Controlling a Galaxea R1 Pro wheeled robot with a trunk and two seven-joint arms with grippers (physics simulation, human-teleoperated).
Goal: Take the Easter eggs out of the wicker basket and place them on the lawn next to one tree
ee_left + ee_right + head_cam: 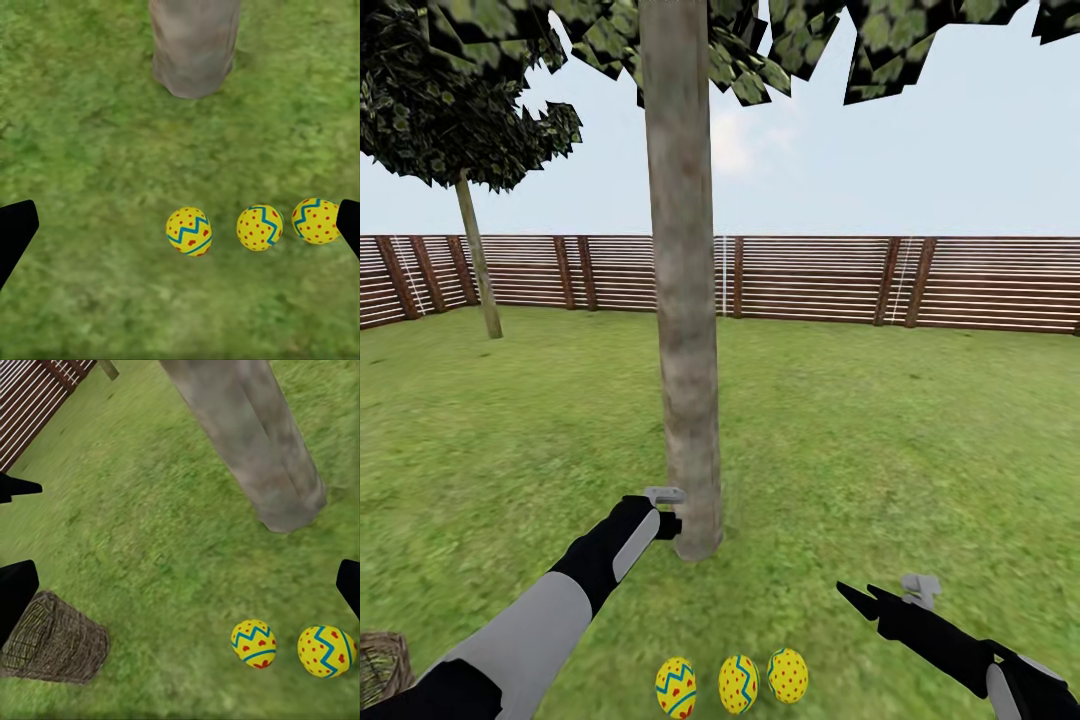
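Observation:
Three yellow, red-dotted Easter eggs [675,687] [738,684] [787,675] lie in a row on the lawn [880,450], a short way in front of the thick pale tree [685,350]. The left wrist view looks down on all three eggs [188,231] [259,227] [316,220]. My left gripper [668,522] hangs open and holds nothing, close beside the trunk's base. My right gripper [857,598] is open too, low over the grass to the right of the eggs. The wicker basket [56,641] stands on the grass left of the eggs, with no egg visible in it.
The brown slatted fence [810,280] closes off the garden at the back. A thin-trunked tree [478,260] stands at the far left. Open grass spreads on both sides of the thick trunk. The basket's rim [380,665] shows at the lower left corner of the head view.

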